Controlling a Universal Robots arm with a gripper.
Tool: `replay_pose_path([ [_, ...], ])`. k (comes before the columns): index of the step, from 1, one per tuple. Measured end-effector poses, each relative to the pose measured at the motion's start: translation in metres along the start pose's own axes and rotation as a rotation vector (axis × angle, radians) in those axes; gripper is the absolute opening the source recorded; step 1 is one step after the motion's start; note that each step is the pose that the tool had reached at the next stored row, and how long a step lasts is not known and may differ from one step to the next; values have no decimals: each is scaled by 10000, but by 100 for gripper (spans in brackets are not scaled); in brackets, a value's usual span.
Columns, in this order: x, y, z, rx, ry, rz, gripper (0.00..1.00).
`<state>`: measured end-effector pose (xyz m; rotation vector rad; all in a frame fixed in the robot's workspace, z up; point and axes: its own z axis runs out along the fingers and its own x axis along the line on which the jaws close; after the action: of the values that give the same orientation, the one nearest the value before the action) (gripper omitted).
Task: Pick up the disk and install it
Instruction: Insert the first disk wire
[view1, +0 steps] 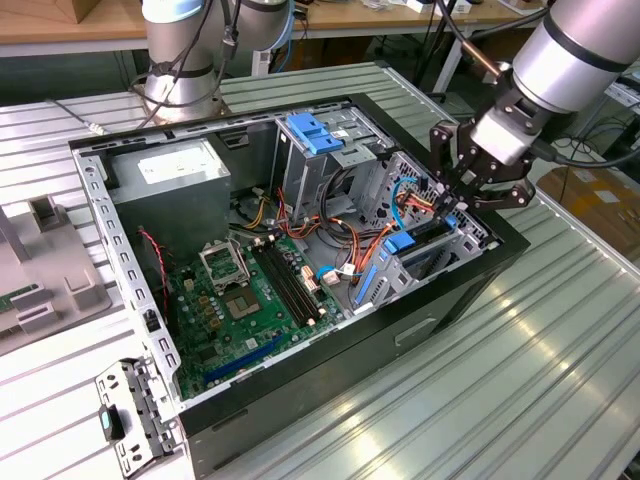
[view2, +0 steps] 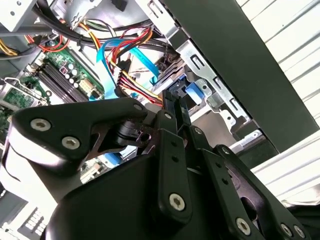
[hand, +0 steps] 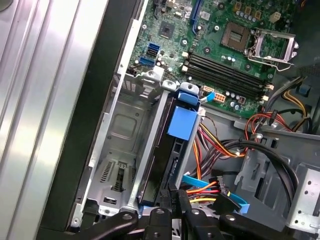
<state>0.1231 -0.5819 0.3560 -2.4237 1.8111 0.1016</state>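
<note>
Open computer case (view1: 470, 290) on slatted table (view1: 560, 380); green motherboard (view1: 240, 310) inside.

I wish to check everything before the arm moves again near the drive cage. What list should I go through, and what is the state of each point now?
1. Disk inside the cage: ok, it stands on edge in a slot.
2. Disk pushed fully home: cannot tell.
3. Gripper lined up with the disk: ok, it is at the disk's near end.
4. Cables clear of the gripper: not ok, the bundle and the blue cable run right beside it.
5. Slot beside the disk free: ok, nothing sits in it.
</note>
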Motion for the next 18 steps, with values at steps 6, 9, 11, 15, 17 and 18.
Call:
replay_pose_path([
  [6,0,0,0,85,36,695,17],
  [9,0,0,0,157,67,1281,17],
  [11,0,0,0,184,78,1499,17],
  [15,0,0,0,193,81,1566,17],
  [17,0,0,0,197,83,1597,17],
  [18,0,0,1,207,86,1680,17],
])
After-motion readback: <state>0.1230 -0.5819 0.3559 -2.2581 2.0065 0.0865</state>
